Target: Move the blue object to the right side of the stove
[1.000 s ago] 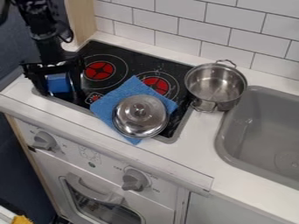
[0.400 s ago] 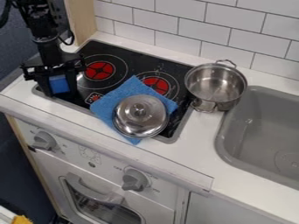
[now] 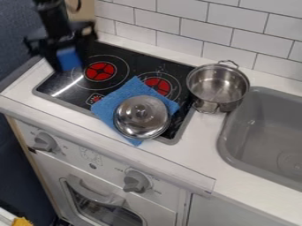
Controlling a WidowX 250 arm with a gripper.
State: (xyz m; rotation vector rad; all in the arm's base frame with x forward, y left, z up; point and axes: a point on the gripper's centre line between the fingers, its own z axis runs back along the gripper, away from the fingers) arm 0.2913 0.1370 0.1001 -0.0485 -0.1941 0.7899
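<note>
In the camera view, the gripper has the blue object grasped between its fingers, up over the left edge of the stove, toward the back left corner. The likeliest trouble is the landing: a blue cloth with a metal lid on it takes up much of the front right, so a low path or an early release could leave the block tilted on the lid's dome or drag the cloth. Too far right, and the fingers might knock the pot (it stands right by the stove's right edge). A weak grip could also let it slip. The block's long axis looks near upright, its lower end leaning slightly toward the stove's right edge; no front is discernible.
</note>
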